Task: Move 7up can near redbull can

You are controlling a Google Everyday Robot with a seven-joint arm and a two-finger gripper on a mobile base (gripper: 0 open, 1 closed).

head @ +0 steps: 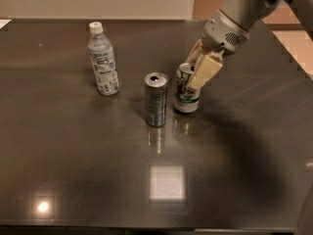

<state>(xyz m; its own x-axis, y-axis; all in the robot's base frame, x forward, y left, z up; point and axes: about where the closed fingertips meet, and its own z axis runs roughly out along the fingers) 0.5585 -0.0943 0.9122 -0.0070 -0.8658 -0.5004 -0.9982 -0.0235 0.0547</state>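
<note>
End effector: the end effector (192, 77) hangs from the arm (239, 13) that comes in from the upper right. It sits over the upper part of the 7up can (185, 100).
Grip: one pale finger (201, 73) lies down the can's near right side and the other shows behind its rim, so I judge the fingers slightly open and still opening around the can, high up by the top.
7up can: directly under and between the fingers, upright. Its base is at the bench (73, 170); whether it is touching or just clear I cannot tell.
Redbull can: the redbull can (156, 102) stands upright just to the left of the end effector as seen, a little nearer the camera. It is close beside the 7up can, with a narrow gap showing.
Water bottle: the water bottle (103, 62) is further left of the end effector, well apart and out of the way.
Progress: the two cans already look near each other, so the step in hand seems to be setting down and letting go.
Risk, bump: any further travel left could knock the slim redbull can over, as it is tall on a small base.
Risk, tilt: the grip is high and to one side. If the can is lowered crooked or dragged, it could tip when released.
Risk, release: opening wide could push the far finger or the can toward the redbull can, because the gap is so small.
Risk, retreat: a sideways pull-away could catch the rim, so straight up looks safer.
</note>
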